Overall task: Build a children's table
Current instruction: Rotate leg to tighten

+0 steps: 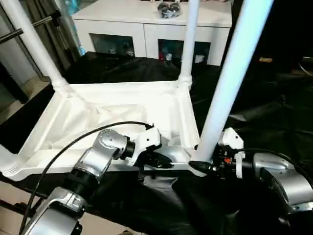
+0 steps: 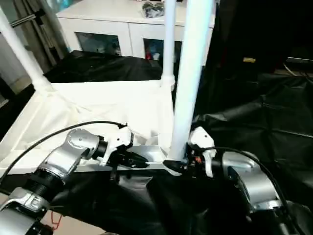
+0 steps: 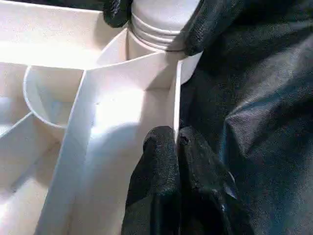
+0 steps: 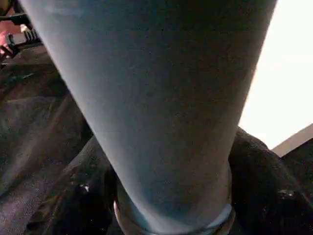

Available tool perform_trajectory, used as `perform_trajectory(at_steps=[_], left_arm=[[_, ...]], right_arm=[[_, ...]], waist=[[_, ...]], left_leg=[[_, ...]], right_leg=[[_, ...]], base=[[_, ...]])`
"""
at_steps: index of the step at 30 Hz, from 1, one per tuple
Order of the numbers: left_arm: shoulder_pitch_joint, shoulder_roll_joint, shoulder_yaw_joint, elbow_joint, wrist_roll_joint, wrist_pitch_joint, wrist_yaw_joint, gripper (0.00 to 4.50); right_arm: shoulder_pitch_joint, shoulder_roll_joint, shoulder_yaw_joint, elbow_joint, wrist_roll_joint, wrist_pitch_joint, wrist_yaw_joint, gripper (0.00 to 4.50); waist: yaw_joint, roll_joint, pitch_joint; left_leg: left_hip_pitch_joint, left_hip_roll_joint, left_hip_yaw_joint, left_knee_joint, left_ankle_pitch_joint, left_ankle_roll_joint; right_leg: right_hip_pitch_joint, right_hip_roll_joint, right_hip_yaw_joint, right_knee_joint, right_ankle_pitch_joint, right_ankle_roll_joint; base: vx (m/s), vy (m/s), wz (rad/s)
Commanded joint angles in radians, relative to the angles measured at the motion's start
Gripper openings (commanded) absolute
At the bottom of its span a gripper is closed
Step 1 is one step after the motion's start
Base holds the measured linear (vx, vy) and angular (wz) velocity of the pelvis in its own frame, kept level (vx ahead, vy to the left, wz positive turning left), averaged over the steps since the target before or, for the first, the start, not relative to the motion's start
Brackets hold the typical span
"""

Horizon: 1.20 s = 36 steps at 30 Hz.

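The children's table lies upside down, its white ribbed tabletop (image 1: pixel 122 115) resting on black cloth. Long white legs stand up from the corner sockets: the near-right leg (image 1: pixel 230 73), a far-right leg (image 1: pixel 188 44) and a far-left leg (image 1: pixel 34 44). My left gripper (image 1: pixel 164 160) is shut on the tabletop's thin near rim wall (image 3: pixel 173 98), close to the near-right corner. My right gripper (image 1: pixel 200 166) clasps the base of the near-right leg (image 4: pixel 156 98) just above its socket, one black finger (image 3: pixel 210 24) on each side of the collar.
A white glass-door cabinet (image 1: pixel 151 24) stands behind the table. Crumpled black cloth (image 1: pixel 254 112) covers the surface to the right and in front. A dark metal rack (image 1: pixel 29 27) is at the far left. My left arm's cable (image 1: pixel 73 142) arches over the tabletop.
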Motion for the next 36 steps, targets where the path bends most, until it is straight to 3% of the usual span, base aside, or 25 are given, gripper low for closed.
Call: perform_trajectory(at_steps=[1, 2, 7, 11, 15, 17, 21, 22, 24, 29, 34, 35, 36], left_arm=[[-0.028, -0.054, 0.011, 0.009, 0.008, 0.015, 0.113, 0.0], [-0.034, -0.069, 0.019, 0.016, 0.009, 0.028, 0.143, 0.0], [-0.06, -0.139, 0.045, 0.048, 0.021, 0.065, 0.272, 0.0], [-0.074, -0.214, 0.043, 0.066, 0.043, 0.097, 0.382, 0.0], [-0.061, -0.239, 0.026, 0.037, 0.045, 0.105, 0.375, 0.0], [-0.055, -0.237, 0.021, 0.03, 0.045, 0.102, 0.367, 0.0], [-0.05, -0.21, 0.018, 0.027, 0.041, 0.084, 0.331, 0.0], [-0.048, -0.199, 0.017, 0.024, 0.04, 0.076, 0.315, 0.0], [-0.046, -0.163, 0.02, 0.022, 0.04, 0.052, 0.273, 0.0], [-0.055, -0.133, 0.02, 0.026, 0.036, 0.039, 0.233, 0.0], [-0.039, -0.077, 0.006, -0.015, 0.008, 0.025, 0.104, 0.0], [-0.035, -0.068, 0.003, -0.019, 0.001, 0.019, 0.078, 0.0], [-0.033, -0.062, 0.002, -0.02, -0.003, 0.015, 0.061, 0.0]], right_arm=[[0.002, 0.084, 0.051, 0.011, 0.003, 0.005, -0.053, 2.71], [-0.007, 0.119, 0.032, 0.033, -0.008, 0.005, -0.116, 2.7], [-0.033, 0.238, -0.009, 0.104, -0.037, 0.013, -0.326, 2.7], [-0.066, 0.335, -0.009, 0.177, -0.1, 0.018, -0.506, 2.7], [-0.096, 0.382, -0.01, 0.228, -0.15, -0.005, -0.594, 2.7], [-0.103, 0.39, -0.011, 0.234, -0.142, -0.007, -0.588, 3.26], [-0.109, 0.373, -0.015, 0.205, -0.12, 0.008, -0.547, 3.61], [-0.111, 0.356, -0.003, 0.199, -0.133, -0.01, -0.533, 3.75], [-0.115, 0.292, 0.014, 0.164, -0.127, -0.06, -0.424, 3.75], [-0.1, 0.204, 0.035, 0.117, -0.083, -0.085, -0.239, 3.75], [-0.055, 0.061, 0.081, 0.038, -0.03, -0.085, 0.017, 3.75], [-0.052, 0.042, 0.082, 0.035, -0.021, -0.078, 0.051, 3.75], [-0.051, 0.032, 0.082, 0.034, -0.016, -0.074, 0.071, 3.75]], waist=[[-0.008, -0.01, -0.051], [-0.011, -0.016, -0.049], [-0.032, -0.016, -0.044], [-0.044, -0.013, -0.042], [-0.054, -0.012, -0.042], [-0.053, -0.012, -0.044], [-0.053, -0.009, -0.047], [-0.056, -0.024, -0.047], [-0.052, -0.021, -0.05], [-0.043, -0.024, -0.056], [-0.026, -0.022, -0.057], [-0.021, -0.028, -0.054], [-0.017, -0.026, -0.055]], left_leg=[[0.01, 0.038, -0.009, -0.071, -0.207, 0.058], [0.01, 0.035, -0.009, -0.074, -0.233, 0.043], [0.013, 0.031, -0.015, -0.083, -0.288, 0.003], [0.01, 0.028, -0.017, -0.085, -0.306, 0.002], [0.007, 0.025, -0.019, -0.086, -0.315, 0.003], [0.006, 0.027, -0.018, -0.085, -0.299, 0.014], [0.004, 0.029, -0.017, -0.084, -0.275, 0.023], [0.002, 0.029, -0.016, -0.084, -0.266, 0.028], [0.003, 0.03, -0.016, -0.081, -0.251, 0.036], [0.0, 0.03, -0.01, -0.064, -0.136, 0.103], [0.001, 0.035, -0.007, -0.059, -0.116, 0.138], [0.002, 0.037, -0.005, -0.061, -0.131, 0.137], [0.004, 0.037, -0.006, -0.061, -0.139, 0.133]], right_leg=[[0.04, -0.052, 0.037, -0.068, -0.148, -0.263], [0.04, -0.053, 0.036, -0.074, -0.2, -0.25], [0.035, -0.053, 0.035, -0.089, -0.346, -0.193], [0.031, -0.052, 0.035, -0.094, -0.355, -0.181], [0.032, -0.052, 0.034, -0.098, -0.384, -0.165], [0.032, -0.052, 0.036, -0.096, -0.347, -0.168], [0.035, -0.051, 0.036, -0.089, -0.273, -0.189], [0.036, -0.049, 0.036, -0.089, -0.259, -0.192], [0.038, -0.053, 0.036, -0.086, -0.252, -0.198], [0.045, -0.051, 0.037, -0.064, -0.052, -0.26], [0.045, -0.051, 0.035, -0.057, -0.015, -0.281], [0.042, -0.05, 0.035, -0.061, -0.048, -0.282], [0.042, -0.052, 0.034, -0.061, -0.066, -0.283]], base=[[0.0, 0.0, 0.0], [0.0, 0.0, 0.0], [0.0, 0.0, 0.0], [0.0, 0.0, 0.0], [0.0, 0.0, 0.0], [0.0, 0.0, 0.0], [0.0, 0.0, 0.0], [0.0, 0.0, 0.0], [0.0, 0.0, 0.0], [0.0, 0.0, 0.0], [0.0, 0.0, 0.0], [0.0, 0.0, 0.0], [0.0, 0.0, 0.0]])
